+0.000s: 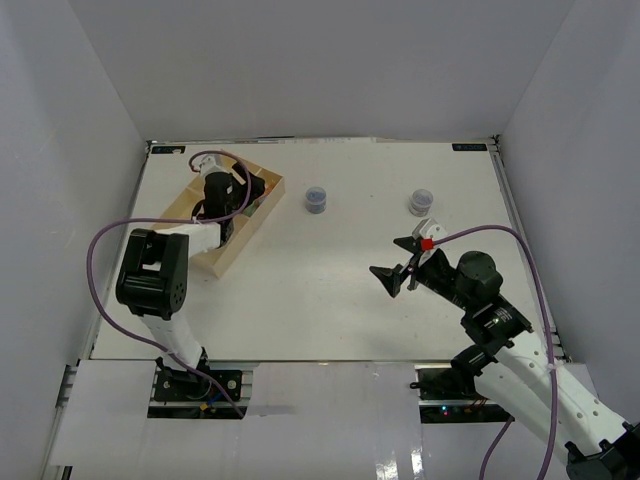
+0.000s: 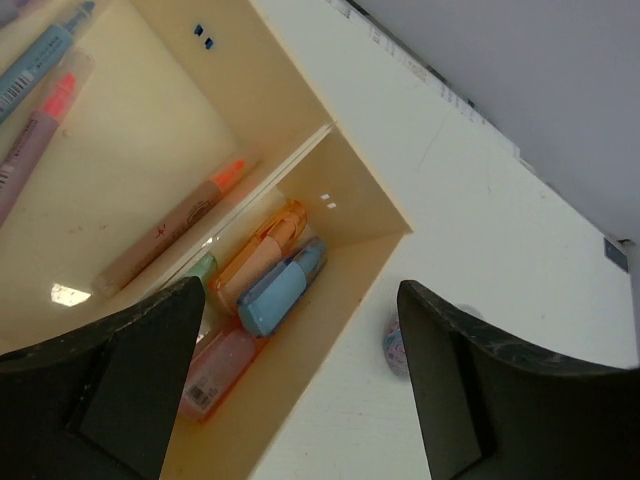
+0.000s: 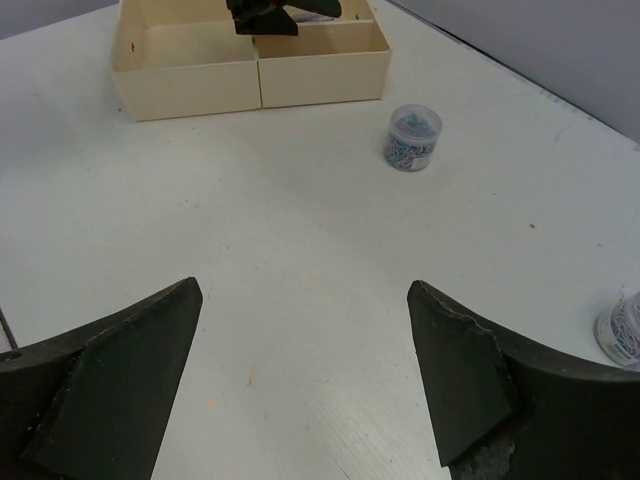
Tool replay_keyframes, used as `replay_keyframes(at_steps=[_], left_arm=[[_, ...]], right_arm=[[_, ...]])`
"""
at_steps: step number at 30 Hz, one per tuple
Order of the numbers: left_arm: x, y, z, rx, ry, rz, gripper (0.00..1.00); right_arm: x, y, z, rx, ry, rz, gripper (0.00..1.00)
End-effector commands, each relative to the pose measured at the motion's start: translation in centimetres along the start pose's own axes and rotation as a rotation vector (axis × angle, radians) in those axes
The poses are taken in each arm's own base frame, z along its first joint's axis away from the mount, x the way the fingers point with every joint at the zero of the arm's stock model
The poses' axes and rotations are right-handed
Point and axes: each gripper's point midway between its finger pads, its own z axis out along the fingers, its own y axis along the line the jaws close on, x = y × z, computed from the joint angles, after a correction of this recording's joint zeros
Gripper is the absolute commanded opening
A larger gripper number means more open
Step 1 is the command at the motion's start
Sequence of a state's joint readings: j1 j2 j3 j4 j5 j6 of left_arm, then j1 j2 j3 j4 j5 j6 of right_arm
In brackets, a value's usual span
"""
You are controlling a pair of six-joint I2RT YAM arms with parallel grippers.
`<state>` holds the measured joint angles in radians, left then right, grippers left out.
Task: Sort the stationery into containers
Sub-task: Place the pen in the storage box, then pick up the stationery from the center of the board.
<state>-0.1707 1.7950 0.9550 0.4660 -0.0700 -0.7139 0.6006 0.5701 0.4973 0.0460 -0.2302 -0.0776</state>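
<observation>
Your left claw [image 2: 300,283] hangs with jaws apart and empty over the marker compartment [image 2: 360,190] of the cream tray [image 1: 248,238], at the far left of the tabletop [image 1: 330,300]. Two jars stand upright outside the tray. The bluish jar [image 1: 316,199] is just beside the tray's right wall, nearer the left arm. The grey jar [image 1: 421,203] is just beyond the right claw [image 3: 303,285], which is also wide open and holds nothing. Both jars are round, with no long axis. The surface around them is bare, so I judge there is room to descend.

Overhead camera looks down on the table [image 1: 330,290]; both wrist cameras, angled downward, share the tray [image 3: 190,88].
</observation>
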Motion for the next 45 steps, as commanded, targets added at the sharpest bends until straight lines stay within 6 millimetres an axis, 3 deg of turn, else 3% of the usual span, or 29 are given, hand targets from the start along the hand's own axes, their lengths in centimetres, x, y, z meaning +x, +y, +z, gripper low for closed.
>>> replay_keyframes(at_steps=[1,3,5,7,8,9,10,11,12,13,15,17,18,19,23,27,31,36,40,45], left_arm=[[-3.8,-1.9,-1.8,0.01,-0.048,0.085,0.91],[-4.8,-3.2,-2.3,0.041,-0.04,0.179,0.98],[-5.4,-4.9,-3.1,0.073,-0.012,0.243,0.98],[-4.6,-6.5,-3.8,0.098,0.024,0.355,0.98],[-4.1,-8.6,-4.1,0.139,0.032,0.399,0.98],[-3.7,-9.4,-4.3,0.157,0.04,0.461,0.98],[-2.9,-10.0,-4.6,0.169,0.068,0.494,0.98],[-2.1,-12.2,-4.8,0.214,0.078,0.528,0.98],[-1.5,-13.0,-4.8,0.239,0.091,0.571,0.98],[0.6,-13.6,-4.6,0.252,0.14,0.603,0.98],[1.4,-15.9,-4.4,0.309,0.172,0.635,0.98],[4.3,-15.9,-3.4,0.317,0.25,0.665,0.98],[4.2,-16.6,-3.0,0.322,0.25,0.667,0.98],[5.9,-16.2,-2.1,0.317,0.286,0.676,0.98],[7.7,-17.0,-0.7,0.32,0.316,0.689,0.98],[10.8,-15.4,1.7,0.273,0.378,0.714,0.98],[12.5,-15.0,2.7,0.259,0.402,0.729,0.98],[13.5,-14.1,3.5,0.221,0.412,0.729,0.98],[13.8,-14.3,3.7,0.224,0.418,0.714,0.89],[13.9,-14.3,3.9,0.216,0.413,0.698,0.68]], right_arm=[[-0.5,0.0,-0.1,0.008,-0.016,0.003,0.9],[-0.4,-0.1,-0.2,0.01,-0.015,0.005,0.9],[-0.5,-0.1,-0.2,0.015,-0.017,0.0,0.9],[-0.5,-0.2,-0.2,0.019,-0.017,-0.002,0.9],[-0.6,-0.3,-0.2,0.022,-0.018,-0.004,0.9],[-0.5,-0.3,-0.2,0.021,-0.014,-0.002,0.9],[-0.5,-0.3,-0.2,0.02,-0.014,-0.001,0.9],[-0.5,-0.2,-0.2,0.019,-0.011,0.002,0.9],[-0.5,-0.3,-0.2,0.02,-0.012,0.001,0.9],[-0.5,-0.3,-0.2,0.02,-0.011,0.003,0.9],[-0.5,-0.2,-0.2,0.015,-0.008,0.007,0.9],[-0.6,-0.1,-0.3,0.015,-0.007,0.011,0.9],[-0.6,-0.1,-0.4,0.015,-0.001,0.015,0.9],[-0.7,-0.1,-0.5,0.018,-0.004,0.016,0.9],[-0.8,-0.1,-0.8,0.023,-0.01,0.025,0.9],[0.0,0.1,-1.2,0.025,0.027,0.042,0.9],[0.3,0.2,-1.5,0.028,0.035,0.051,0.9],[0.4,0.2,-1.6,0.03,0.039,0.054,0.9],[0.5,0.2,-1.7,0.028,0.042,0.057,0.9],[0.4,0.2,-1.8,0.03,0.036,0.054,0.9]])
